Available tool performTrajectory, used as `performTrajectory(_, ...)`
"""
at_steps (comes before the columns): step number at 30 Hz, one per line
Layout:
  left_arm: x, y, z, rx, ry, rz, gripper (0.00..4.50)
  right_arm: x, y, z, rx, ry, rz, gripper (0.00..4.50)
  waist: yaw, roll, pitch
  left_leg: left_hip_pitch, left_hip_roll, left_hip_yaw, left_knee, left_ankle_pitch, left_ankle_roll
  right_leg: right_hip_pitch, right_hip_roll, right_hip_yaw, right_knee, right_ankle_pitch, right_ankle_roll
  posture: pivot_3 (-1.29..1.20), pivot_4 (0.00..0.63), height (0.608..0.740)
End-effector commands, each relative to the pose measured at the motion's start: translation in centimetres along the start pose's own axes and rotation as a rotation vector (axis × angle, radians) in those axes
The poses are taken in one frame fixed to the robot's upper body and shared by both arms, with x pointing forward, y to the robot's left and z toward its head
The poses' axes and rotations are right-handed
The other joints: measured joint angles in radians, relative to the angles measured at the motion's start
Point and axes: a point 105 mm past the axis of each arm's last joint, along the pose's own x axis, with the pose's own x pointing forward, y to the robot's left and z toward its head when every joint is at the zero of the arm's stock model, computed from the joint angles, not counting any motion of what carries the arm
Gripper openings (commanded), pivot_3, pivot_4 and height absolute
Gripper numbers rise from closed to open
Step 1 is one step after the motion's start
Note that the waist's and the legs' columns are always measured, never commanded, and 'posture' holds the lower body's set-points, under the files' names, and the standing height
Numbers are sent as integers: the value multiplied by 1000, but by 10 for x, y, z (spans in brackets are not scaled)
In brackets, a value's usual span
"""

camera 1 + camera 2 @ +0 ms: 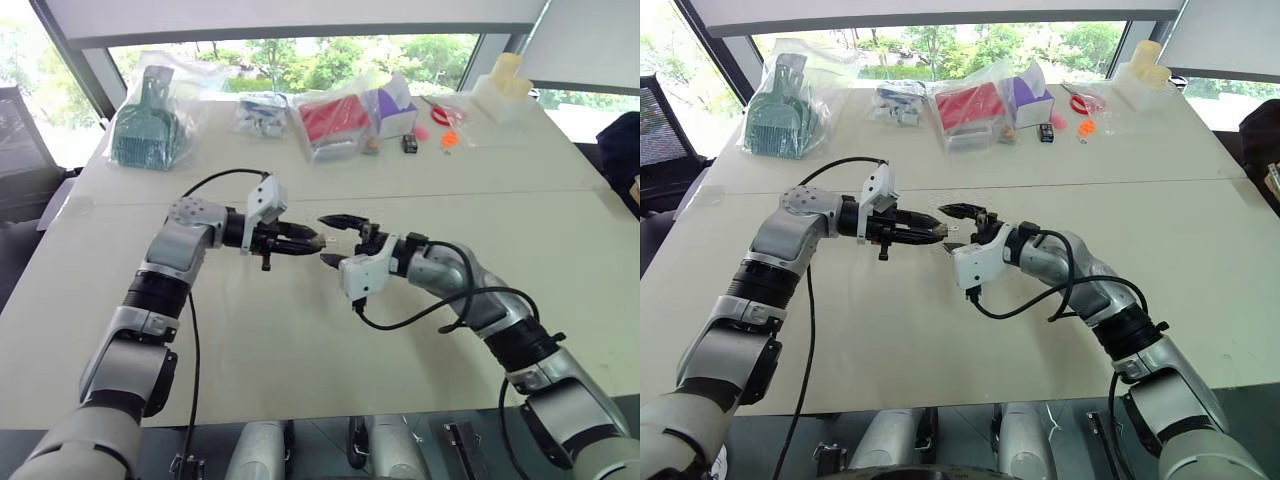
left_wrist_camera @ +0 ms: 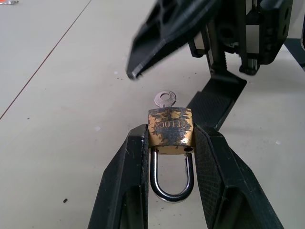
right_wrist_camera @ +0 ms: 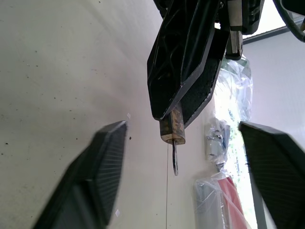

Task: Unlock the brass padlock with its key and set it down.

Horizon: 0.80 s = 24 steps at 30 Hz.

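Left gripper (image 2: 169, 143) jaws clamp the brass padlock (image 2: 170, 130) by its sides, held mid-air above the table (image 1: 300, 330) | key (image 2: 165, 99) seated in keyhole, pointing right | right gripper (image 1: 336, 240) jaws open, just beside key | step: pinch key head squarely, twist without tugging; shackle looks released

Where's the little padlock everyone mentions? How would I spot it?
Look over the pale table, where the two arms meet. The left gripper pinches the brass padlock by its sides, a silvery key sticking from it. Unlike the bagged goods behind, it is dull gold with a shiny shackle.
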Motion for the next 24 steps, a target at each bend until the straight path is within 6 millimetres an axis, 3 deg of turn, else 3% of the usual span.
performTrajectory(1,-3,2,18,37,-43,3,755,3,-15,6,-47,-31,-51,1584,0,0,0,0,0,0,0,0,0,0,0,0,0,0,0,0,150,740)
performTrajectory(4,-4,2,19,29,-51,1,755,6,-16,7,-61,-39,-58,150,0,0,0,0,0,0,0,0,0,0,0,0,0,0,0,0,150,740)
performTrajectory(15,-4,0,18,1,-51,0,755,8,-17,7,-69,-41,-57,65,0,0,0,0,0,0,0,0,0,0,0,0,0,0,0,0,150,740)
performTrajectory(17,-5,2,18,-12,-56,14,1782,8,-16,7,-66,-38,-55,0,0,0,0,0,0,0,0,0,0,0,0,0,0,0,0,0,150,740)
performTrajectory(22,-13,6,21,-18,-74,55,3869,7,-15,4,-54,-26,-54,0,0,0,0,0,0,0,0,0,0,0,0,0,0,0,0,0,150,740)
performTrajectory(24,-20,7,28,-46,-115,75,4476,6,-14,3,-50,-20,-53,0,-1,0,0,0,0,0,0,0,0,0,0,0,0,0,0,0,150,740)
